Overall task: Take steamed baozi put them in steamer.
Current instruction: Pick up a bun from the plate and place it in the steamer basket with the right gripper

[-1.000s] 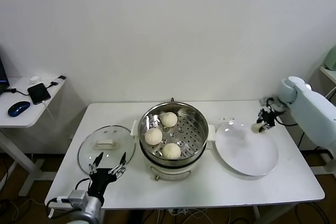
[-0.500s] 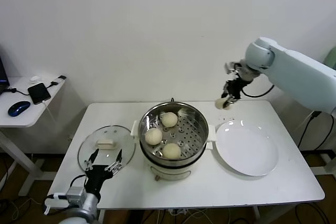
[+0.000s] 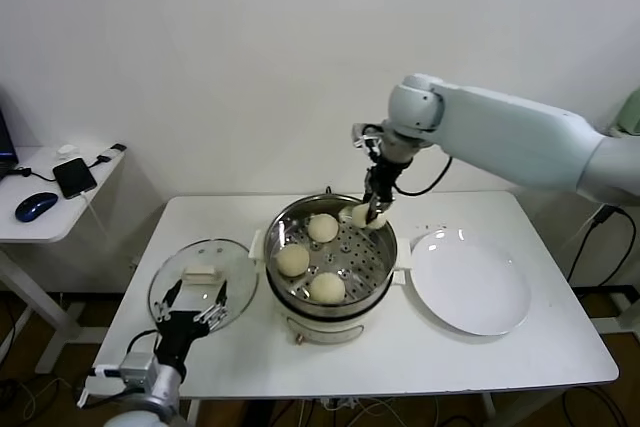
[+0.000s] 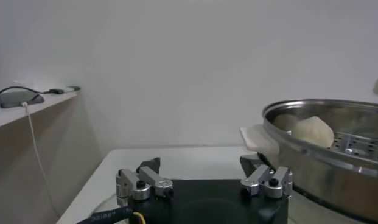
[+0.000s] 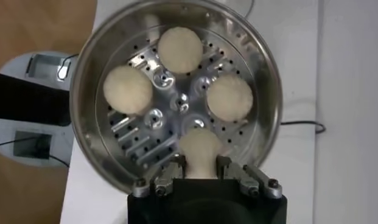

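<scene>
Since a second ago, when it was out over the far edge of the white plate (image 3: pixel 470 292), the right gripper (image 3: pixel 366 213) has been swinging across with a bun and is now hanging above the back rim of the steamer (image 3: pixel 330 257). Nearest the robot, the left gripper (image 3: pixel 190 307) is waiting well above the table's (image 3: pixel 420 357) front edge, its fingers (image 4: pixel 140 182) spread and holding nothing, just in front of the glass lid (image 3: pixel 203 277) lying flat beside the steamer; it is drifting only slightly between frames and is taking no part. Beyond it, three baozi are already sitting on the perforated tray, well apart from each other: one at the front (image 3: pixel 326 287), one toward the left (image 3: pixel 292 260), and one at the back (image 3: pixel 322 228). Farther still, the fourth baozi (image 5: pixel 199 152) is being pinched between the right gripper's closed fingers, and the right wrist view is showing it directly over a bare patch of tray inside the rim, near but not touching the bun beside it. The plate to the right is holding no buns. Judging by this, the task is nearing its end: the remaining move is likely lowering the bun into that gap and letting go, taking care not to clip the steel rim or drop it onto a neighbour.
</scene>
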Tool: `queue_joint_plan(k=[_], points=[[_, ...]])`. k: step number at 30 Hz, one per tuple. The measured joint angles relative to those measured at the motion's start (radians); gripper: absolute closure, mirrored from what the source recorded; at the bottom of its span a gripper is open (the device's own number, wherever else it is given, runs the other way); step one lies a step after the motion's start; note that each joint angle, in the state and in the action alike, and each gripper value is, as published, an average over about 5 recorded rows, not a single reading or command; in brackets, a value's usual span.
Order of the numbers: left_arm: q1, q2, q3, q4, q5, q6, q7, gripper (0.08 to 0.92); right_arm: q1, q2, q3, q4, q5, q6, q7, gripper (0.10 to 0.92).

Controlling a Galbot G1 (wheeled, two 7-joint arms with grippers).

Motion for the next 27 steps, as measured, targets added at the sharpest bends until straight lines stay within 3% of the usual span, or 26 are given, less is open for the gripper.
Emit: queue_joint_plan(k=[17, 27], points=[[-0.007, 0.0, 0.006, 0.007, -0.019, -0.008, 0.002, 0.177, -0.114, 0.058, -0.03, -0.009, -0.064, -0.083, 0.064, 0.628], [-0.005, -0.002, 0.007, 0.009, -0.02, -0.014, 0.002, 0.177, -0.142, 0.048, -0.009, -0.008, -0.094, -0.092, 0.077, 0.377]])
